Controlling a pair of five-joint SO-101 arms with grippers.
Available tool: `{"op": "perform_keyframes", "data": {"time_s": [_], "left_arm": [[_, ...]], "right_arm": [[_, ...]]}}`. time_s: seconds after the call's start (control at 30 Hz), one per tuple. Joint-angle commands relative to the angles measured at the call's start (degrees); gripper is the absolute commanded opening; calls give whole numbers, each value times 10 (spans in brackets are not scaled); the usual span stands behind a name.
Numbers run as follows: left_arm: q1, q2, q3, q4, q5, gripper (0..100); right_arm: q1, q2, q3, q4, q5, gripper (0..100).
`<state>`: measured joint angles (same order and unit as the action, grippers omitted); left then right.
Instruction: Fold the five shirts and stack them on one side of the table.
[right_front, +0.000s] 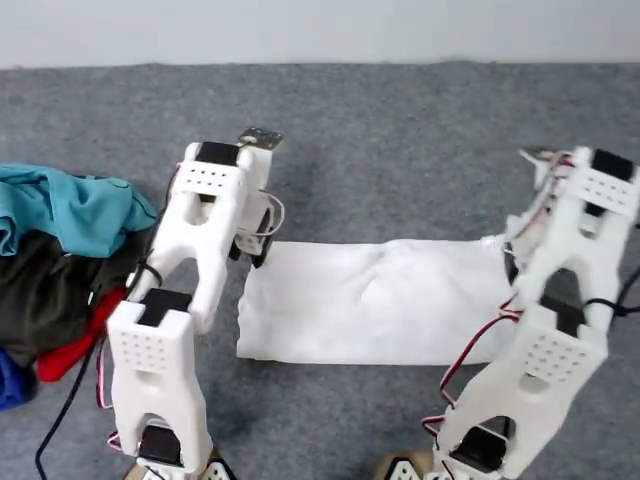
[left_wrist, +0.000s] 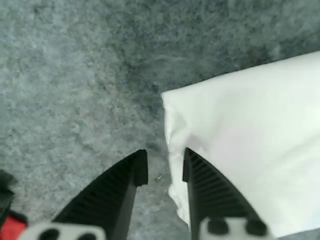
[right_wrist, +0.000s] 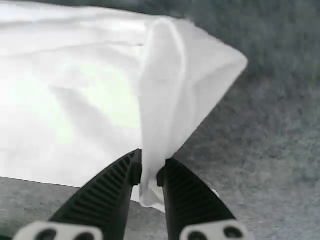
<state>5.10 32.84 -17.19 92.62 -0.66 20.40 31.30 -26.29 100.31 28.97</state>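
the two white arms rise from the near edge of the grey, carpet-like counter (right_front: 400, 130), the left arm (right_front: 190, 270) and the right arm (right_front: 560, 300) both leaning away over it. between them lies the white shirt (right_front: 380, 300), folded into a long flat band that runs across the middle of the counter from one arm to the other. its cloth is plain and smooth, with only soft creases near the middle, and its near edge is fairly straight.

the left end effector (left_wrist: 165, 167) hangs at the shirt's left end. its two black ribbed fingers stand a narrow gap apart with nothing between them. one finger sits over the shirt's edge and the other over bare counter; whether either touches the cloth cannot be told.

the right end effector (right_wrist: 149, 170) is at the shirt's right end. its fingers are closed on a pinch of the white cloth, and the gripped corner stands up from the counter in a tented fold while the rest of the shirt lies flat.

on the left side of the counter, beside the left arm, is a loose unfolded heap. a blue shirt (right_front: 10, 380) is nearest, a red shirt (right_front: 70, 350) is just beside it, a dark shirt (right_front: 50, 290) lies behind those, and a teal shirt (right_front: 70, 205) lies crumpled at the far end.

past the arms the counter runs on to a pale wall (right_front: 300, 30).
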Motion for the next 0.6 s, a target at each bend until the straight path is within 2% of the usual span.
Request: {"op": "perform_keyframes", "data": {"time_s": [0.0, 0.27, 0.57], "left_arm": [[-50, -31, -10, 6, 3, 126], [-131, -31, -30, 41, 2, 126], [-155, -25, -27, 41, -22, 124]], "right_arm": [[-64, -63, -18, 27, -27, 10], [-225, -149, 126, 23, -47, 10], [-384, -180, 133, 15, -87, 10]]}}
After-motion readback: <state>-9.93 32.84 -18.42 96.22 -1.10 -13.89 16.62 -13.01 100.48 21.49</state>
